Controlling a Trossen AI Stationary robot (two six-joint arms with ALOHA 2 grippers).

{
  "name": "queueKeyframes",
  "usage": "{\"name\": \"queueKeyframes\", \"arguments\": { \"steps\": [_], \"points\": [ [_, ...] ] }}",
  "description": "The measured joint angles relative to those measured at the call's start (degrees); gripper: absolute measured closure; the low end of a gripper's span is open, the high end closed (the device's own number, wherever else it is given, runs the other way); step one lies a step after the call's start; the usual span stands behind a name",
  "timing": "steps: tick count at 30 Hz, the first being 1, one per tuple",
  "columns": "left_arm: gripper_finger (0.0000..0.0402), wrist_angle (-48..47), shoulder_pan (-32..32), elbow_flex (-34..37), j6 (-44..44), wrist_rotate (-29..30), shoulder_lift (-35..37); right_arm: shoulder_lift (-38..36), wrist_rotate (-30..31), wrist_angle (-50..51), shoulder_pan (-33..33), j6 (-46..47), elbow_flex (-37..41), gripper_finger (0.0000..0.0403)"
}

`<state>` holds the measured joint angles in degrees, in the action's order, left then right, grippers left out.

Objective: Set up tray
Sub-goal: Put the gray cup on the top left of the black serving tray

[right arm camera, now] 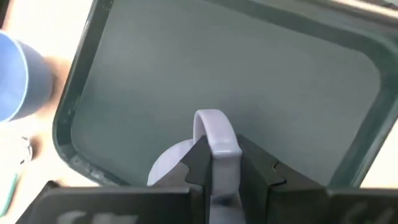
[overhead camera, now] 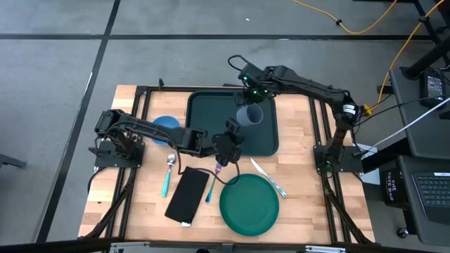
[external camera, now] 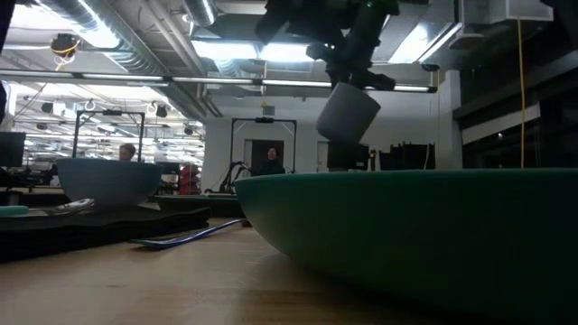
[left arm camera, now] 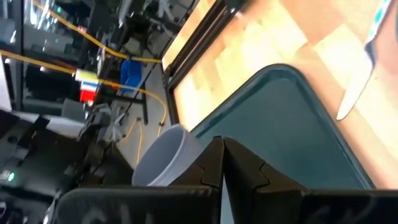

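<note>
The dark green tray (overhead camera: 211, 133) lies at the middle of the table, toward the far edge. My right gripper (overhead camera: 249, 98) hangs over its far right part, shut on a pale grey cup (overhead camera: 249, 115). In the low view the cup (external camera: 348, 113) hangs tilted below the gripper (external camera: 357, 77). My left gripper (overhead camera: 222, 160) hovers just past the tray's near rim. Its fingers are shut (left arm camera: 222, 152) and nothing shows between them. The left wrist view looks over the tray (left arm camera: 292, 130) toward the cup (left arm camera: 165, 165). My right gripper pinches a narrow curved strip at the cup's upper edge (right arm camera: 214, 134) between its two fingers; whether that strip is rim or handle I cannot tell. The fingers come from above, pointing down. The cup hangs tilted below them, lifted clear of the tray (right arm camera: 249, 68).
A blue bowl (overhead camera: 165, 129) sits left of the tray. Nearer lie a spoon with a teal handle (overhead camera: 167, 176), a flat black rectangle (overhead camera: 188, 195), a blue-handled fork (overhead camera: 209, 190), a knife (overhead camera: 267, 176) and the round green plate (overhead camera: 249, 204), which fills the low view's foreground (external camera: 406, 235).
</note>
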<state>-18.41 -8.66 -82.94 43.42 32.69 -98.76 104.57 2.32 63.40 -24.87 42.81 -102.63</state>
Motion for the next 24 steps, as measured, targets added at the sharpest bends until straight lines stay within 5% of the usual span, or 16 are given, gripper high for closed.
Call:
{"name": "queueKeyframes", "arguments": {
  "steps": [8,24],
  "points": [
    [0.0387,-1.55,1.08,0.02,-5.59,-0.82,0.00,0.00,-2.40,0.93,-0.04,-0.90,-0.09,0.0349],
    [0.0266,-8.99,1.59,0.07,-7.58,-0.55,3.23,0.00,-3.44,1.89,0.76,-6.39,-0.09,0.0348]
  ]
}}
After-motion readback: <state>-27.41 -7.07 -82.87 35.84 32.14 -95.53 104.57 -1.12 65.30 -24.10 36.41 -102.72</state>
